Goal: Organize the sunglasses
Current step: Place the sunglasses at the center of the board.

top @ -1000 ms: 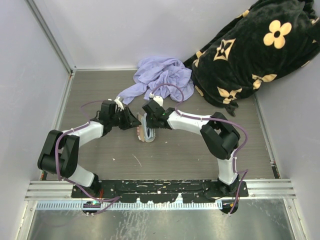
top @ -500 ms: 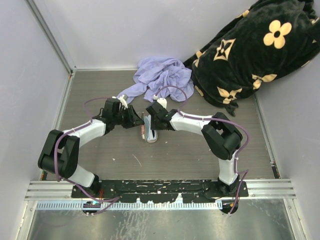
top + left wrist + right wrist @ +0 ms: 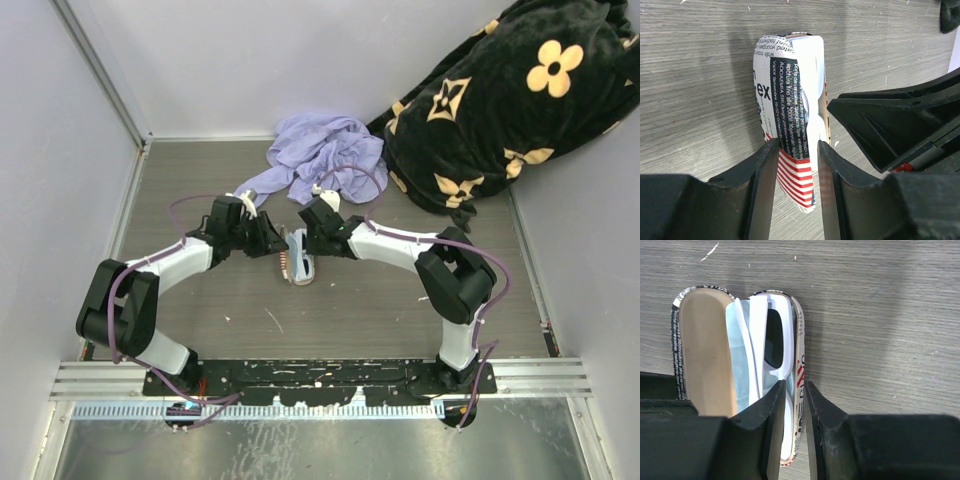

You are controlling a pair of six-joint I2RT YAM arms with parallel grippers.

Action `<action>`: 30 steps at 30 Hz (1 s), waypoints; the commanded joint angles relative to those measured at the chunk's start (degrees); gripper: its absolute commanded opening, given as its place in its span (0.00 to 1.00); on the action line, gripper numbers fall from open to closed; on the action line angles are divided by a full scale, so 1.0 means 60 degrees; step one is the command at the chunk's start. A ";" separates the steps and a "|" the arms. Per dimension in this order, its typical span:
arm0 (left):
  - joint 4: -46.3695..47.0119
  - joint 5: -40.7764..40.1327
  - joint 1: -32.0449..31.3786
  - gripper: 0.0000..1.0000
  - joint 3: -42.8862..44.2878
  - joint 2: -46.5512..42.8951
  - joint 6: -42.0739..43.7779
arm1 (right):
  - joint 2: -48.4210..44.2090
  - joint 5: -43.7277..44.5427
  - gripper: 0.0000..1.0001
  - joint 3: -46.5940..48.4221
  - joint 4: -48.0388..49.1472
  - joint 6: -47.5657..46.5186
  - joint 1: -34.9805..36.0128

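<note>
The sunglasses (image 3: 758,330), white-framed with dark lenses, lie folded in the open printed case (image 3: 799,367) on a light-blue cloth (image 3: 737,347). The tan-lined lid (image 3: 702,350) stands open to their left. My right gripper (image 3: 796,385) straddles the case's right wall with a narrow gap, one finger over the glasses and one outside. My left gripper (image 3: 797,145) is closed on the striped end of the case (image 3: 790,100). From above, the case (image 3: 298,268) sits between my left gripper (image 3: 272,247) and my right gripper (image 3: 308,243).
A crumpled purple cloth (image 3: 320,150) lies just behind the grippers. A black blanket with a tan flower pattern (image 3: 510,110) fills the back right corner. Pale walls close in the wooden table (image 3: 200,300) on the left, back and right.
My left gripper has stayed at the case. The right gripper's jaws have parted a little around the case wall and the arm has drawn slightly back.
</note>
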 commanded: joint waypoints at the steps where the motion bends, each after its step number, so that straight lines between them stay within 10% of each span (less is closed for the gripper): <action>1: 0.0074 -0.0014 -0.0078 0.38 0.0451 -0.0271 0.0199 | -0.0732 0.0418 0.28 -0.0110 0.0023 -0.0171 -0.0058; 30: -0.0216 -0.0102 -0.0310 0.39 0.0770 -0.0202 0.0272 | -0.0046 -0.1997 0.18 -0.0517 0.1132 -0.0471 -0.1202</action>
